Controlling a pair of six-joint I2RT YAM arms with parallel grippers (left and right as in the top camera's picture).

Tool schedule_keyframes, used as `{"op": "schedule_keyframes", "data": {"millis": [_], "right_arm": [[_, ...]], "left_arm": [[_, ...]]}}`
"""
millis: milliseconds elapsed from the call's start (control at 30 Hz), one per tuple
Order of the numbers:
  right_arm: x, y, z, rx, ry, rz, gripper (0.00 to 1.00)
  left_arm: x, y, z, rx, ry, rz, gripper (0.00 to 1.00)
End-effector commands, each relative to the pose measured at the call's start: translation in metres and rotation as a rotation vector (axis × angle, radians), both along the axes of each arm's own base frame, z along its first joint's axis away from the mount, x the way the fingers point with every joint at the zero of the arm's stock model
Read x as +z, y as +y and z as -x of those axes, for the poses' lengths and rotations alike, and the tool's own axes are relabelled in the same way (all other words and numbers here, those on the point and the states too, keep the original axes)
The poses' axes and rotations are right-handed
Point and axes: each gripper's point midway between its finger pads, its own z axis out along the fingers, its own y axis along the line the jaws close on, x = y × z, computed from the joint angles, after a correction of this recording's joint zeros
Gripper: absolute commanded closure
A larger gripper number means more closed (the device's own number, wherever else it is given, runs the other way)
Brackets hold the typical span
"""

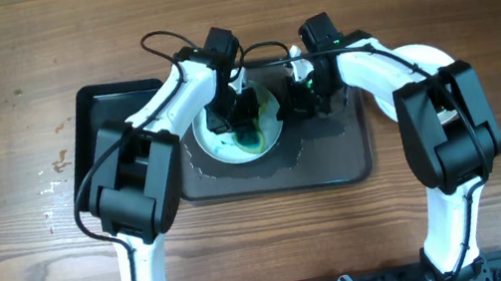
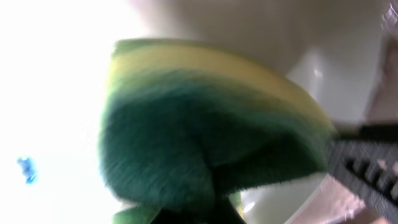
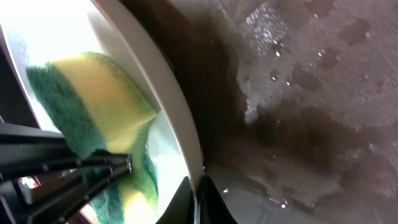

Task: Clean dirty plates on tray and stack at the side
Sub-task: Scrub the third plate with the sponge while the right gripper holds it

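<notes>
Sponge (image 2: 205, 137) is being clenched by left gripper (image 1: 245, 121) against the plate (image 1: 219, 145) beneath it. Plate rim is being pinched between right gripper (image 3: 200, 199) fingers, over wet tray (image 1: 335, 162).

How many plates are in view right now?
1: a white plate on the tray, with a sponge on it. More may be hidden underneath.
</notes>
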Motion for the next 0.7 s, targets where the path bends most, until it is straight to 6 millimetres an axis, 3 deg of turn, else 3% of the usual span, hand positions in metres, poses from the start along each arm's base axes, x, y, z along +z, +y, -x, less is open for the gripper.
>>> {"op": "schedule_keyframes", "data": {"millis": [0,167,333,500,600,667], "right_arm": [[-0.024,-0.005,0.016,0.004,0.067,0.043,0.96],[-0.024,-0.005,0.016,0.003,0.067,0.043,0.96],[-0.024,-0.005,0.016,0.002,0.067,0.043,0.95],[-0.024,-0.005,0.016,0.002,0.066,0.043,0.96],[-0.024,-0.005,0.016,-0.001,0.068,0.043,0.96],[-0.024,-0.005,0.015,-0.003,0.068,0.043,0.96]], "left_arm": [[-0.016,0.086,-0.033,0.273,-0.095,-0.392,0.96],[-0.008,0.129,-0.037,0.304,-0.132,-0.572,0.96],[-0.008,0.127,-0.024,0.258,-0.087,-0.585,0.96],[-0.011,0.054,0.012,-0.035,0.073,-0.209,0.96],[0.003,0.005,0.033,-0.194,0.129,0.079,0.96],[0.011,-0.013,0.035,-0.228,0.124,0.193,0.96]]}}
